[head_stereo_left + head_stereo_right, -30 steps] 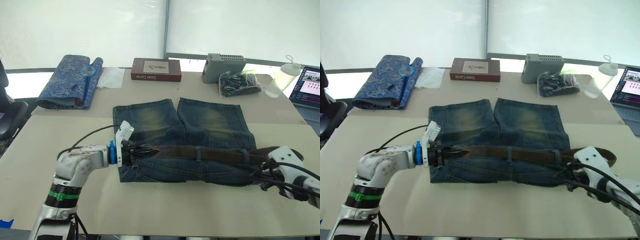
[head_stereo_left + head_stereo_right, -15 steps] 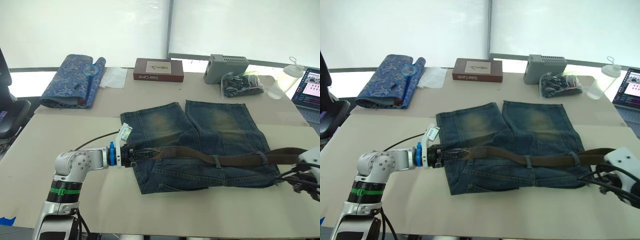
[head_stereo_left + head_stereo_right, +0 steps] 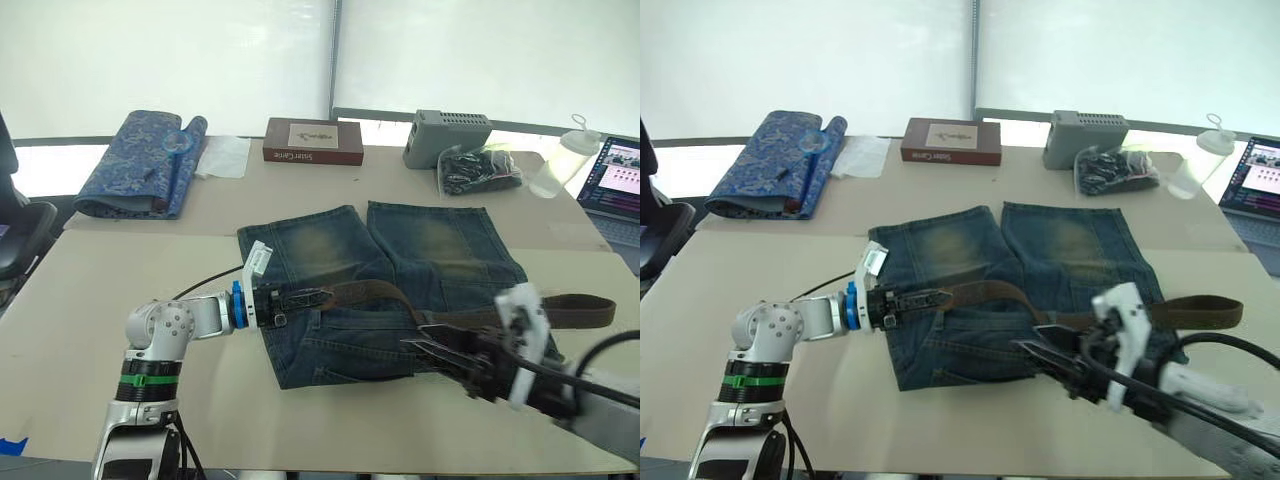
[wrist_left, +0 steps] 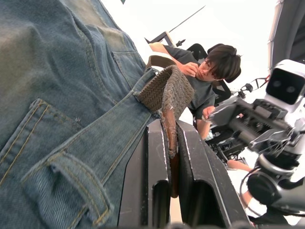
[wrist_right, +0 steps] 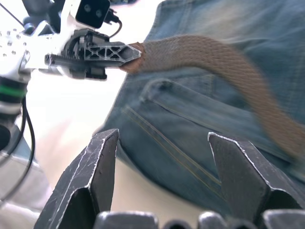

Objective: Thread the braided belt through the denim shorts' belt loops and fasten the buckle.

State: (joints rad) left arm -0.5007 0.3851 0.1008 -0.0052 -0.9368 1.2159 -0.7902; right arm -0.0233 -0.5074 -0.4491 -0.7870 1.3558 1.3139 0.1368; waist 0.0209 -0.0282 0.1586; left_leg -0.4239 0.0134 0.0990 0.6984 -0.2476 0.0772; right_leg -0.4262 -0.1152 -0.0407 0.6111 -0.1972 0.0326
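braided belt [image 3: 370, 293] | clamped in left gripper [image 3: 290, 298] | right gripper [image 3: 1040, 352] just beside

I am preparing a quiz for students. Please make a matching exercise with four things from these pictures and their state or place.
Things:
1. left tool
2. right tool
3. braided belt
4. laptop

States:
A. open, holding nothing
B. at the table's far right edge
C. shut on the belt's end
D. lying across the denim shorts

Pairs: 1-C, 2-A, 3-D, 4-B
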